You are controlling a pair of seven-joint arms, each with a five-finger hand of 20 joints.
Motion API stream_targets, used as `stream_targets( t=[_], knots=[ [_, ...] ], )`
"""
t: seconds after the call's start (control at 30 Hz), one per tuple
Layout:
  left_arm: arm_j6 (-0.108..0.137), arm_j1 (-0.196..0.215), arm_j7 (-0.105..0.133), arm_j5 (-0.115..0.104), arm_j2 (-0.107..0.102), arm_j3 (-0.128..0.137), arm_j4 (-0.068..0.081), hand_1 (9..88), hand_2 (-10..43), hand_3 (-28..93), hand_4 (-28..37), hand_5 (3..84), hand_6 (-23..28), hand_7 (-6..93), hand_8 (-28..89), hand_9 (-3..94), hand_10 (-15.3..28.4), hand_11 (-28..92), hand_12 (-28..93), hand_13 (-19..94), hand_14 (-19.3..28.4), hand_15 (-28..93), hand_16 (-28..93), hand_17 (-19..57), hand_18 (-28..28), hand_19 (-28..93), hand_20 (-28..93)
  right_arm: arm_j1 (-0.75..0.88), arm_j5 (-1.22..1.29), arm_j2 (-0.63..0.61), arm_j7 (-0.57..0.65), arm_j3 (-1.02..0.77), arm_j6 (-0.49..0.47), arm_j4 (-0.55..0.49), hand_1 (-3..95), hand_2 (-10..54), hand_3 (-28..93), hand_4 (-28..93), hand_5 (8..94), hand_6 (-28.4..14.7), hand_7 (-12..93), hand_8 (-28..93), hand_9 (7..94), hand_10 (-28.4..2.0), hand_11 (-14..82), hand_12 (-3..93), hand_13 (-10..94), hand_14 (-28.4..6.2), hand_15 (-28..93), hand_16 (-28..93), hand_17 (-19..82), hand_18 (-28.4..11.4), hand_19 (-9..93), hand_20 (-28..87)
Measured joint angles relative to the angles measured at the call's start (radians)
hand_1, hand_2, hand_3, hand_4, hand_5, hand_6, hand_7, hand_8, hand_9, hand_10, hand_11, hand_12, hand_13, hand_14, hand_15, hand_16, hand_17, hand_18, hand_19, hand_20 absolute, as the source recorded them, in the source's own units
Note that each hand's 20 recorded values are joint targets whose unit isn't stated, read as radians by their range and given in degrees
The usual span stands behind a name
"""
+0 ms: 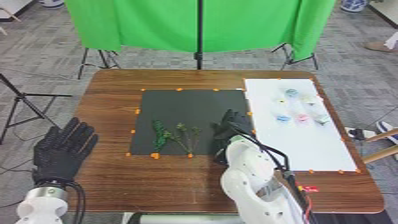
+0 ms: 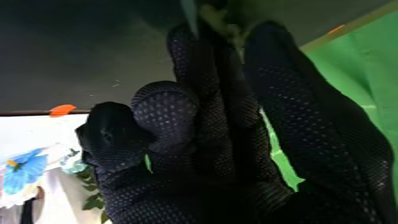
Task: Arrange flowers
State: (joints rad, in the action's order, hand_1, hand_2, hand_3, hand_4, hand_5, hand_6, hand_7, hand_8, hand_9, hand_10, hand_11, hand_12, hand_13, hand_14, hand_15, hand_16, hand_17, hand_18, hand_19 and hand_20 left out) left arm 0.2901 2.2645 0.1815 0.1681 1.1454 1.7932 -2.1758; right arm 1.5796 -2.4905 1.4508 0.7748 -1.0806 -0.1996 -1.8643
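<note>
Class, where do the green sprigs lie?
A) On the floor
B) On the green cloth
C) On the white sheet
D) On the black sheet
D: the green sprigs rest on the black sheet, while the white sheet bears the pink flower.

No readable text, labels or numbers anywhere.

Green cloth (image 1: 153,24) beyond the brown wooden table (image 1: 114,102), a black tripod (image 1: 24,95) left of it, gray floor (image 1: 55,59) around.
</note>
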Motion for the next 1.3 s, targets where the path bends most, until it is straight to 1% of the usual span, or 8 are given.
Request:
stream_targets(
  t=[0.27, 0.43, 0.5, 0.73, 0.87, 1.03, 1.1, 1.3],
  knots=[
    [0.0, 0.002, 0.0, -0.001, 0.0, 0.0, 0.0, 31.6, 13.3, 74, -27.8, 48.7, 9.2, 12.3, -9, 45.0, 14.8, 24, 12, 35, 15.5, 44, -7, -1.0, 13.8, 32, 16, 0.0, 0.009, 0.003, 0.011, -0.016, 0.005, -0.006, 50.9, -9.5, 70, -19, 64.5, -9.1, 16, -8, 76.7, -17.3, 26.4, 40.0, 73, -13.7, 74, 35, 44, -27.9, 93, 50],
    [0.0, 0.002, 0.001, -0.001, 0.0, 0.0, 0.0, 31.5, 13.4, 74, -27.9, 48.7, 9.2, 12.4, -9, 45.0, 14.8, 24, 13, 35, 15.5, 44, -7, -1.1, 13.8, 32, 16, 0.002, 0.022, -0.006, 0.014, -0.038, 0.014, -0.04, 47.9, -9.5, 72, -20, 63.8, -9.1, 15, -8, 73.9, -19.0, 29.4, 33.5, 71, -14.7, 74, 35, 42, -28.1, 93, 49],
    [0.0, 0.002, 0.001, -0.001, 0.002, 0.001, 0.0, 31.5, 13.3, 74, -27.8, 48.7, 9.2, 12.3, -9, 45.0, 14.8, 24, 13, 35, 15.5, 44, -7, -1.1, 13.8, 32, 16, 0.003, 0.022, -0.014, 0.009, -0.054, 0.026, -0.058, 46.8, -9.5, 74, -21, 62.3, -9.2, 15, -8, 68.1, -20.5, 28.7, 24.5, 65, -16.0, 70, 31, 38, -27.1, 93, 44],
    [-0.001, 0.002, 0.003, 0.0, 0.008, 0.001, -0.001, 31.5, 13.2, 74, -27.9, 48.7, 9.1, 12.4, -9, 44.9, 14.7, 24, 13, 35, 15.6, 44, -6, -1.1, 13.8, 32, 16, 0.005, 0.002, -0.067, -0.104, -0.194, 0.083, -0.087, 48.0, -9.5, 80, -26, 56.3, -8.2, 17, -10, 51.5, -21.7, 16.2, 17.3, 47, -18.5, 49, 17, 27, -24.6, 76, 32],
    [-0.001, 0.002, 0.005, 0.0, 0.01, 0.001, -0.002, 31.5, 13.2, 74, -27.9, 48.6, 9.1, 12.4, -9, 45.0, 14.7, 24, 13, 35, 15.5, 44, -6, -1.1, 13.9, 32, 16, 0.0, -0.013, -0.134, -0.123, -0.274, 0.069, -0.081, 47.8, -9.5, 82, -27, 54.4, -7.9, 17, -10, 46.6, -20.9, 14.3, 16.5, 40, -19.0, 46, 15, 25, -24.1, 76, 31],
    [-0.001, 0.003, 0.009, 0.0, 0.011, 0.001, -0.003, 31.5, 13.2, 74, -27.9, 48.6, 9.1, 12.4, -9, 45.0, 14.7, 24, 13, 35, 15.5, 44, -6, -1.2, 13.9, 32, 16, -0.002, -0.021, -0.192, -0.152, -0.363, 0.043, -0.032, 49.1, -9.5, 83, -28, 52.0, -7.4, 17, -11, 44.0, -18.9, 12.8, 15.3, 38, -18.6, 44, 14, 24, -23.7, 76, 31],
    [-0.001, 0.003, 0.009, 0.0, 0.011, 0.001, -0.003, 31.4, 13.2, 74, -27.9, 48.6, 9.1, 12.4, -9, 44.9, 14.7, 24, 13, 35, 15.5, 44, -6, -1.2, 13.9, 32, 16, -0.001, -0.028, -0.199, -0.174, -0.385, 0.004, -0.01, 50.3, -9.5, 83, -28, 51.5, -7.1, 17, -11, 43.9, -18.2, 12.4, 14.8, 38, -18.5, 43, 14, 24, -23.5, 76, 31],
    [-0.001, 0.001, 0.009, 0.0, 0.011, 0.0, -0.003, 31.5, 13.4, 75, -27.5, 48.7, 9.1, 12.4, -9, 44.9, 14.8, 24, 13, 35, 15.5, 44, -6, -1.2, 13.9, 32, 16, 0.002, -0.071, -0.198, -0.275, -0.392, -0.117, 0.034, 57.8, -9.5, 84, -28, 50.8, -3.7, 19, -13, 44.3, -14.1, 12.3, 14.0, 40, -15.1, 39, 15, 24, -21.6, 75, 32]
  ],
)
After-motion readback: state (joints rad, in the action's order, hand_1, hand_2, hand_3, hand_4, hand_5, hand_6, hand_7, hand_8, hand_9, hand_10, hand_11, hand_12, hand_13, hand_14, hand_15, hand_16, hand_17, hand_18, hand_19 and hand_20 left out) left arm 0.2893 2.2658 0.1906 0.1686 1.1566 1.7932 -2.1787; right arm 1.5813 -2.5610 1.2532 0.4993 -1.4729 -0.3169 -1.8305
